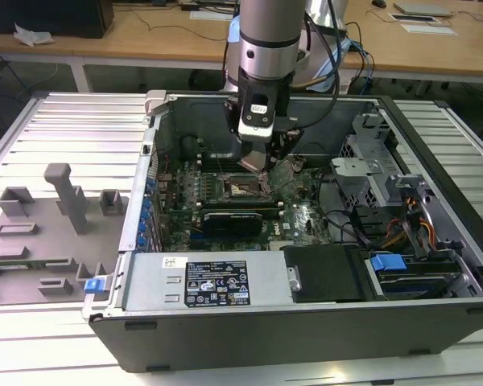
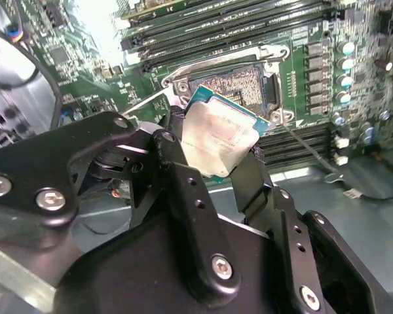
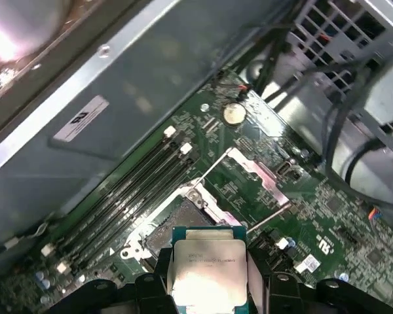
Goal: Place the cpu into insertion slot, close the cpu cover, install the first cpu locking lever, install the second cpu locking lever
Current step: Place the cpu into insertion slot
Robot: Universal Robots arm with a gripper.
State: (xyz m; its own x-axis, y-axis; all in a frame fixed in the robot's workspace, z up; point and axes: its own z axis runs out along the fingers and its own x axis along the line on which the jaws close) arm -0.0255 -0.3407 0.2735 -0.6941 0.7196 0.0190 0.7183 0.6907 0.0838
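Above open insertion slot (image 2: 239,85): cpu (image 2: 216,140) clamped between fingers (image 2: 183,186), tilted, not yet seated.

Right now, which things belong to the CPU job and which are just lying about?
In the job: cpu, held in the gripper; open socket; locking lever.
Lying about: long black card; grey fixture blocks; coin battery; drive cables.
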